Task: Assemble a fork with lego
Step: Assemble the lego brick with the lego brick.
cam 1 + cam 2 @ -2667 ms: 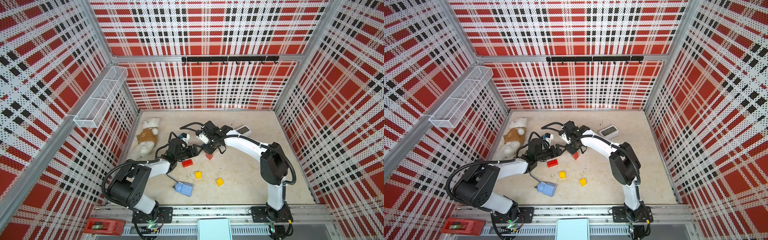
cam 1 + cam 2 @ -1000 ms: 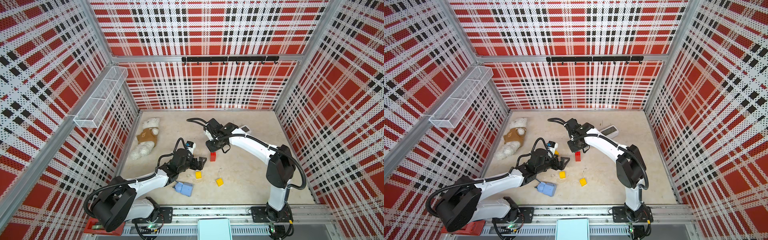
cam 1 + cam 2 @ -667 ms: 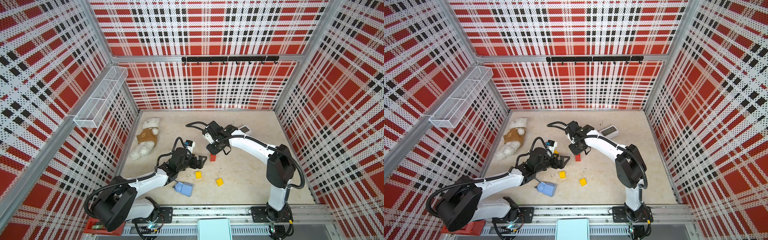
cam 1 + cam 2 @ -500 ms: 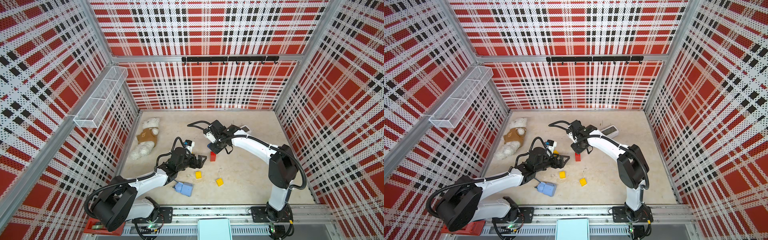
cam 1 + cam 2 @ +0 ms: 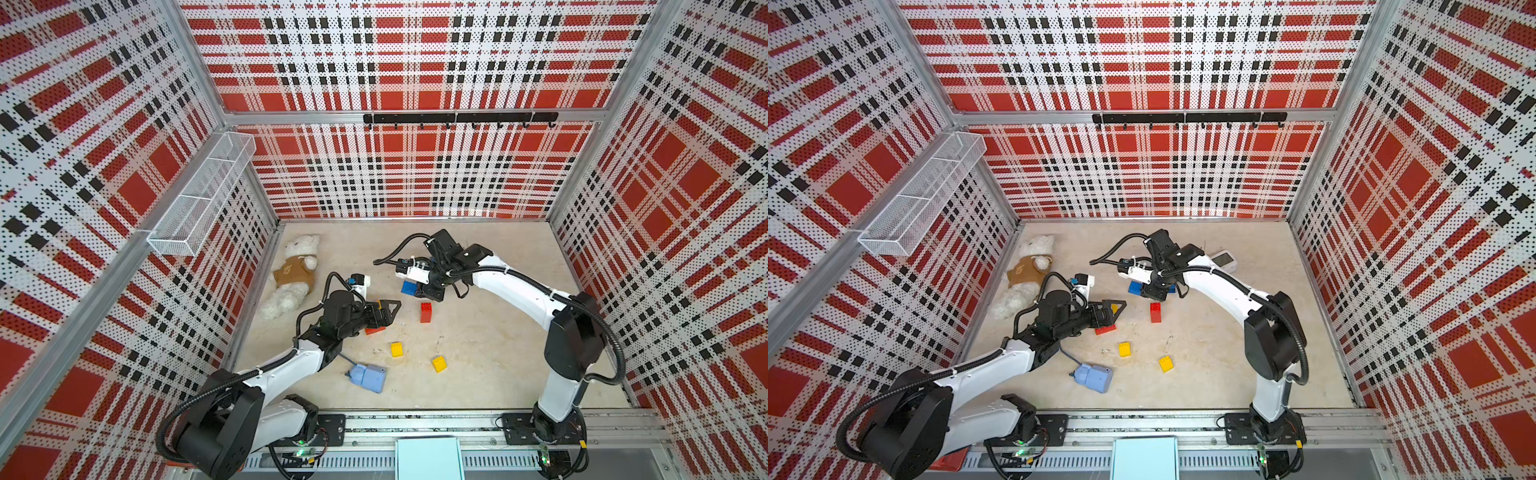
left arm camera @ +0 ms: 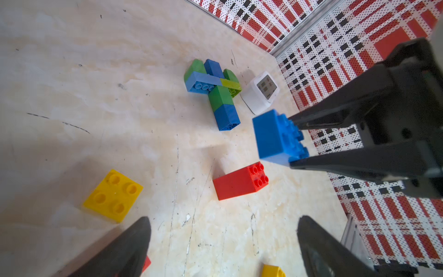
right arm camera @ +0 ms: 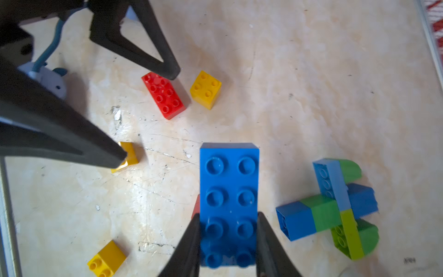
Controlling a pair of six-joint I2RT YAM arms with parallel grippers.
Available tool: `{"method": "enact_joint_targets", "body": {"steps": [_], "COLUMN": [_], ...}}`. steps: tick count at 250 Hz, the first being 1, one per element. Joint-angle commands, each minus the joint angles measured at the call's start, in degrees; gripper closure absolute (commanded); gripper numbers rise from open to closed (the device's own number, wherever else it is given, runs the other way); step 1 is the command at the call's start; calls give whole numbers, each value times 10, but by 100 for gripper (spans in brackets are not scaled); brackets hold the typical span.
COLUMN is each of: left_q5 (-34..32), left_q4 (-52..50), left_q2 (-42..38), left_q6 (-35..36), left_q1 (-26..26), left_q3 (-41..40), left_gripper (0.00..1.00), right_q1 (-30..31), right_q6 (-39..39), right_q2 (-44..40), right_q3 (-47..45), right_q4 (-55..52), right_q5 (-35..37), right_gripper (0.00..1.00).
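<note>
The right gripper [image 7: 228,214] pinches a blue eight-stud brick [image 7: 229,182] by its long sides and holds it above the table [image 5: 478,374], near a tall red brick [image 6: 239,183] that stands upright. The left gripper [image 6: 224,220] has its fingers spread wide and holds nothing; it hangs over a flat red brick [image 7: 163,94] and a yellow brick [image 7: 206,90]. The joined piece [image 6: 215,91] of green, blue, light blue and lime bricks lies flat just beside a white device [image 6: 261,92], whose little screen shows marks too small to read. The teddy bear [image 5: 293,274] wears a brown shirt with a pale emblem, also not readable.
</note>
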Motion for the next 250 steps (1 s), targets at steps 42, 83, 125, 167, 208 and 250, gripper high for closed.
{"method": "enact_joint_targets", "body": {"steps": [42,83,125,167,208,250], "left_q5": [49,53,52,52,54,57], "left_q4": [9,6,6,4,4,3], "left_q2": [3,7,14,18,23,28], "left_q6": [-31,-27,-24,-22,-21,-19], "left_q1": [30,33,34,34,33,33], "left_q3": [-3,-1,2,5,8,10], "left_gripper": [4,4,4,4,5,5], "right_q1": [1,3,10,10,10,11], "right_q6": [-132,-126,-117,-103,-97,-93], "right_q2": [76,96,110,113,118,116], "right_q3": [106,128,137,134,130,108], "right_q4": [-145,-165,-181,-167,-161,-144], "right_q5": [-39,-6,15,19,25,33], "right_gripper": [100,100,100,100,100,100]}}
